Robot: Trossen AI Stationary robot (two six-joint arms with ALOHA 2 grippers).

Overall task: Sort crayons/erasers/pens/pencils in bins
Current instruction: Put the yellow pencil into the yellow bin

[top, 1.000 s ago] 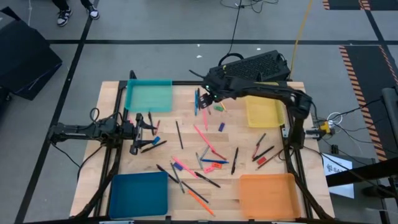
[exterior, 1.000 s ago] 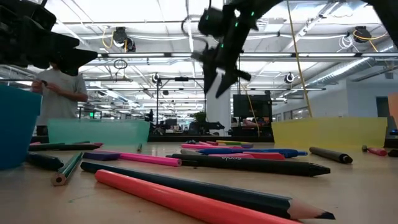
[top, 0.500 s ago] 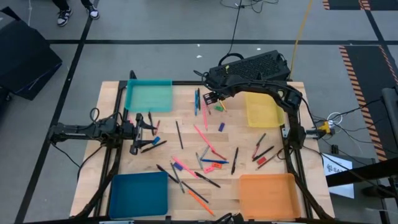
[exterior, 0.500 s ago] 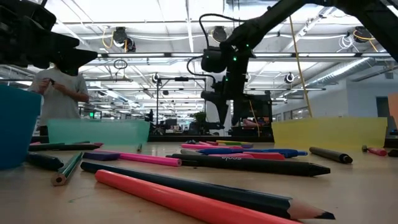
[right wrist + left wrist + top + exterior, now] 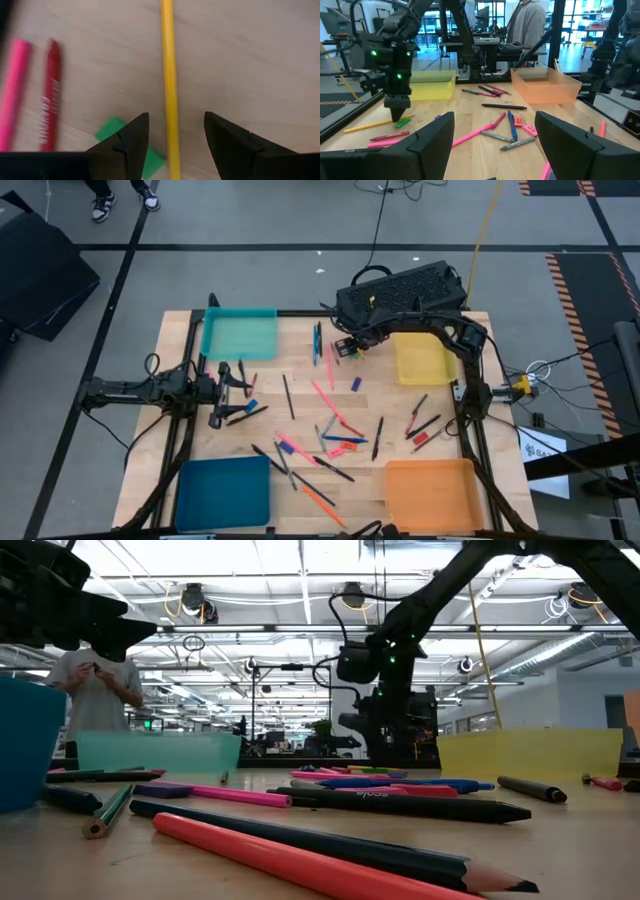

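My right gripper (image 5: 346,348) hangs low over the far middle of the table, open and pointing down. A yellow pencil (image 5: 169,75) lies on the wood between its fingers, apart from both. Beside one finger lies a green eraser (image 5: 111,131), partly hidden by it. A pink stick (image 5: 14,90) and a red stick (image 5: 50,95) lie next to the eraser. The teal bin (image 5: 240,335), yellow bin (image 5: 423,358), dark blue bin (image 5: 222,490) and orange bin (image 5: 430,492) stand at the table's corners. My left gripper (image 5: 238,385) waits open at the left side.
Pens, pencils, crayons and erasers lie scattered over the table's middle (image 5: 330,430), with more between the yellow and orange bins (image 5: 422,423). A black case (image 5: 405,285) sits just beyond the far edge. A person (image 5: 95,690) stands behind the table.
My right gripper has come down from well above the table to just over the green eraser and yellow pencil. It shifted a little toward the near edge and turned from tilted to pointing straight down.
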